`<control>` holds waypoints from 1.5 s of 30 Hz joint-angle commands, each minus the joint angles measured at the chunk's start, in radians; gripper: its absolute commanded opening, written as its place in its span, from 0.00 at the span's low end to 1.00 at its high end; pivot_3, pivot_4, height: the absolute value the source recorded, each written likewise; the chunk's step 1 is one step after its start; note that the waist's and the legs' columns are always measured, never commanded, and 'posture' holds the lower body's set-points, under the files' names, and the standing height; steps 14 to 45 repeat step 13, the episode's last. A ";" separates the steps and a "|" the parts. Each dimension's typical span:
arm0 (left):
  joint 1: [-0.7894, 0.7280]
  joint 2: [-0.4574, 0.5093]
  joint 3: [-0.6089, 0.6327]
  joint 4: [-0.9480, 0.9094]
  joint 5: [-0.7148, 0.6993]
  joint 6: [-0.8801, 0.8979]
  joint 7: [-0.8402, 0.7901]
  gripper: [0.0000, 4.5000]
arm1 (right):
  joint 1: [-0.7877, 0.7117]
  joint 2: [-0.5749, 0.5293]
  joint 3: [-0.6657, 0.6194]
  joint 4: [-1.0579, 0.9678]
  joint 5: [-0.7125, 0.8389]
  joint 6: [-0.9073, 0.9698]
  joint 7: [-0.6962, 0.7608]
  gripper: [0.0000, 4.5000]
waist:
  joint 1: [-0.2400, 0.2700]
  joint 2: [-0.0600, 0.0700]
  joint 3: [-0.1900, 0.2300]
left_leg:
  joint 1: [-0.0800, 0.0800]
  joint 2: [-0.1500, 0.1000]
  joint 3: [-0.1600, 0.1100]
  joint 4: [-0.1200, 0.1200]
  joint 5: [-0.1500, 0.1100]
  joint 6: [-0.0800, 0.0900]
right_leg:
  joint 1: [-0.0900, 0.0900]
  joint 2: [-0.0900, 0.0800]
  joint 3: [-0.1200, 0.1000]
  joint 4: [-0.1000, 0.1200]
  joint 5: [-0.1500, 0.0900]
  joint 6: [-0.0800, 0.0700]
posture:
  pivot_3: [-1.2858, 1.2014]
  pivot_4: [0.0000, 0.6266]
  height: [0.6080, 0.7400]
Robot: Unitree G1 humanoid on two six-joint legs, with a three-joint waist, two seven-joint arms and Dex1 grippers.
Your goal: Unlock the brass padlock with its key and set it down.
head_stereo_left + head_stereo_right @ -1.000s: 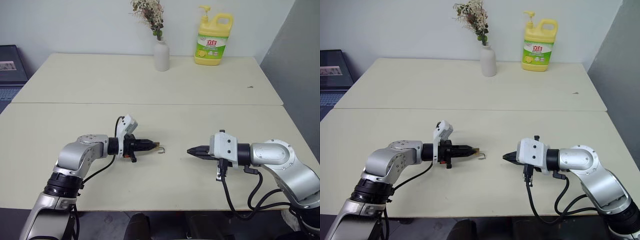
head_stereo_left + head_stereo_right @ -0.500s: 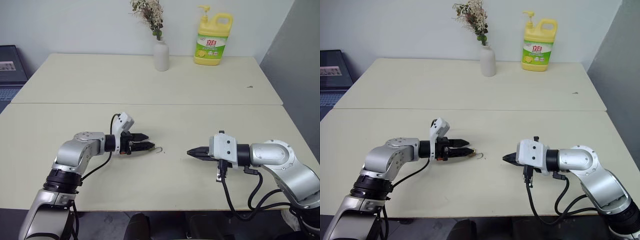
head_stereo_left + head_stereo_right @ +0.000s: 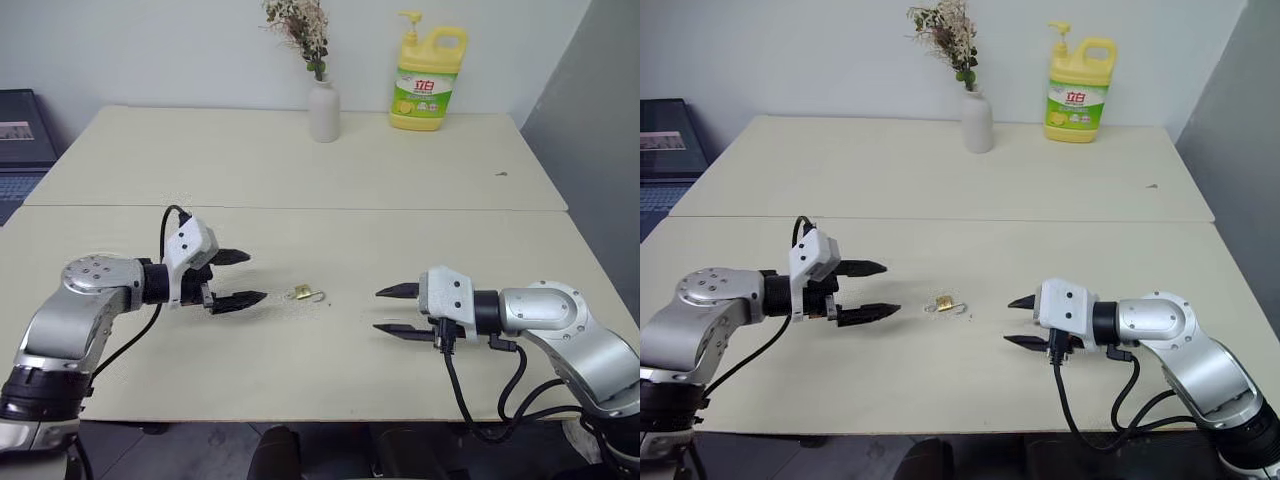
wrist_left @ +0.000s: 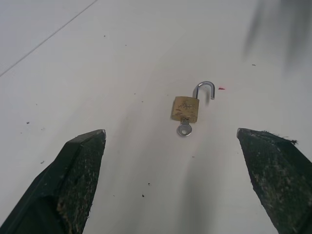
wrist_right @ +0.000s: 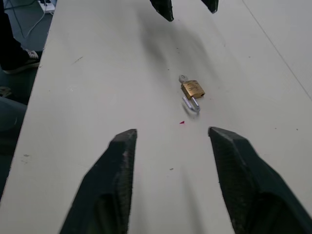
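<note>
The brass padlock (image 3: 303,292) lies flat on the cream table between my two grippers, free of both. Its thin silvery shackle (image 4: 205,88) stands swung open, and the small key (image 4: 184,128) sticks out of the body's other end. In the right wrist view the padlock (image 5: 192,90) rests just beyond my fingertips. My left gripper (image 3: 244,277) hovers to the left of the lock, open, with nothing between its fingers. On the other side my right gripper (image 3: 391,311) points at the lock from the right, also open and empty.
At the table's far edge stand a white vase with dried flowers (image 3: 322,108) and a yellow detergent bottle (image 3: 425,80). A seam (image 3: 300,208) runs across between the two tabletops. A dark laptop (image 3: 22,135) sits off the far left.
The left gripper opened, let go of the padlock and drew back to the left. The padlock now lies on the table. The right gripper opened in place.
</note>
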 commanded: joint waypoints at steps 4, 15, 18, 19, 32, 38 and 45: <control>0.161 0.047 0.111 -0.174 0.030 -0.018 0.069 1.00 | -0.026 -0.022 -0.042 0.030 0.042 0.013 0.027 0.76 | -0.001 0.000 0.000 | 0.000 0.000 0.000 0.000 0.000 0.000 | 0.000 0.000 0.001 0.000 0.000 0.000 | 0.52 0.24 1.00; 0.178 0.039 0.113 -0.188 -0.018 -0.042 0.037 1.00 | -0.032 -0.022 -0.033 0.073 0.030 -0.032 0.056 0.76 | -0.001 0.000 0.000 | 0.000 0.000 0.001 0.000 0.000 0.000 | 0.000 0.000 0.000 0.000 -0.001 0.000 | 0.52 0.24 1.00; 0.178 0.039 0.113 -0.188 -0.018 -0.042 0.037 1.00 | -0.032 -0.022 -0.033 0.073 0.030 -0.032 0.056 0.76 | -0.001 0.000 0.000 | 0.000 0.000 0.001 0.000 0.000 0.000 | 0.000 0.000 0.000 0.000 -0.001 0.000 | 0.52 0.24 1.00; 0.178 0.039 0.113 -0.188 -0.018 -0.042 0.037 1.00 | -0.032 -0.022 -0.033 0.073 0.030 -0.032 0.056 0.76 | -0.001 0.000 0.000 | 0.000 0.000 0.001 0.000 0.000 0.000 | 0.000 0.000 0.000 0.000 -0.001 0.000 | 0.52 0.24 1.00; 0.178 0.039 0.113 -0.188 -0.018 -0.042 0.037 1.00 | -0.032 -0.022 -0.033 0.073 0.030 -0.032 0.056 0.76 | -0.001 0.000 0.000 | 0.000 0.000 0.001 0.000 0.000 0.000 | 0.000 0.000 0.000 0.000 -0.001 0.000 | 0.52 0.24 1.00; 0.178 0.039 0.113 -0.188 -0.018 -0.042 0.037 1.00 | -0.032 -0.022 -0.033 0.073 0.030 -0.032 0.056 0.76 | -0.001 0.000 0.000 | 0.000 0.000 0.001 0.000 0.000 0.000 | 0.000 0.000 0.000 0.000 -0.001 0.000 | 0.52 0.24 1.00; 0.178 0.039 0.113 -0.188 -0.018 -0.042 0.037 1.00 | -0.032 -0.022 -0.033 0.073 0.030 -0.032 0.056 0.76 | -0.001 0.000 0.000 | 0.000 0.000 0.001 0.000 0.000 0.000 | 0.000 0.000 0.000 0.000 -0.001 0.000 | 0.52 0.24 1.00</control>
